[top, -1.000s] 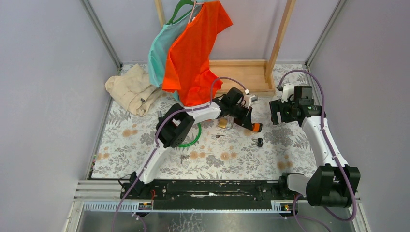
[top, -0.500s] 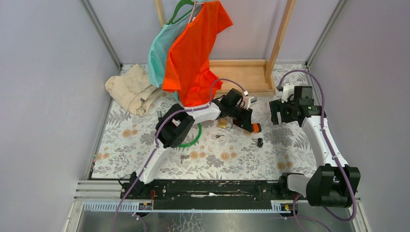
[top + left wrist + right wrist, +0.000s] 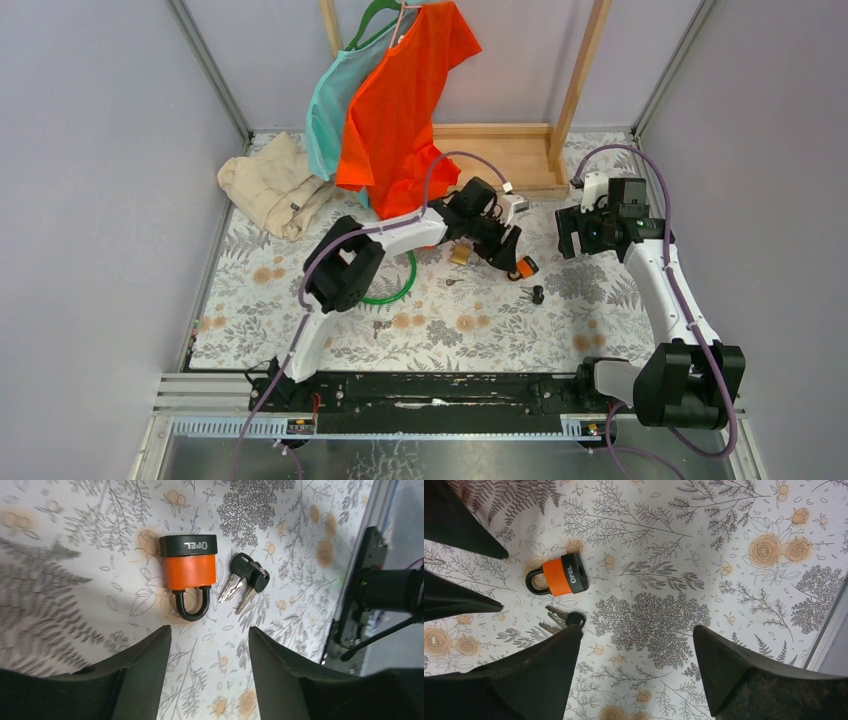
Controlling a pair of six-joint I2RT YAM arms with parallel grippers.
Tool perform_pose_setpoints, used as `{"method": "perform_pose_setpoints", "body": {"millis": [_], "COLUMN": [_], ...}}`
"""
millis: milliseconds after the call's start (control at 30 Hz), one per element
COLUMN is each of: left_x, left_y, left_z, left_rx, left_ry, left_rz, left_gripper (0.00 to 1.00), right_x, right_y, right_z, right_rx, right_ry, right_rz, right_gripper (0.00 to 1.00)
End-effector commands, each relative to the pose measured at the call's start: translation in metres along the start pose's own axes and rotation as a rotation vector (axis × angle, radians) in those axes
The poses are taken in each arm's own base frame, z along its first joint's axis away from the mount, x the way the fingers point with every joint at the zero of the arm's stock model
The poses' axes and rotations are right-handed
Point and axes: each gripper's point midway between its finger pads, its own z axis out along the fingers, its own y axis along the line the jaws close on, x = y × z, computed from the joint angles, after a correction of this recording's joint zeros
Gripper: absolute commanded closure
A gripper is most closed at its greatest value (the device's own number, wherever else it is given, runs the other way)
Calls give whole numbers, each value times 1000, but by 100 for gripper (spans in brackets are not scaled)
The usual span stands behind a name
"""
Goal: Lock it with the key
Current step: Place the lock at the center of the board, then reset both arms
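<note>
Left pincer (image 3: 209,630) gapes wide and empty, with the orange padlock (image 3: 189,570) lying just beyond its fingertips.

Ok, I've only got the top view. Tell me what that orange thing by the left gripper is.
Observer: A padlock, orange body marked OPEL, black shackle, lying flat.
Operator: Tell me what's beside it.
Observer: A bunch of black-headed keys, close by but not touching it.
Operator: Confirm the left gripper is empty.
Observer: Yes, the left gripper is open above the padlock, nothing between its fingers.
</note>
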Motion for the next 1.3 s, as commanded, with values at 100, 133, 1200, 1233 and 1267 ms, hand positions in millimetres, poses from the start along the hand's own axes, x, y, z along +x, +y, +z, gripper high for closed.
{"method": "perform_pose_setpoints", "body": {"millis": [100,133,1200,1233,1267], "left_x": [-25,-28,-47,-42,-37], "left_y": [-7,-7,-4,-2,2], "left_z": [-55,-64,-409,-419,-427], "left_rx": [-166,-196,-1012,-1030,-1049], "left_ry": [-15,-24,-644,-665,-685], "left_rz": [313,355,416,398,375], "left_gripper": [28,27,0,0,0], "right_x": [-8,-9,-126,-129,-130], "right_y": [1,0,-27,-26,-25], "right_z": [-4,-3,-68,-71,-72], "right_rx": [-14,-14,111,109,106], "right_ry": [-48,-45,-300,-317,-328], "right_rz": [-38,-41,10,23,40], "right_gripper": [9,8,1,1,1]}}
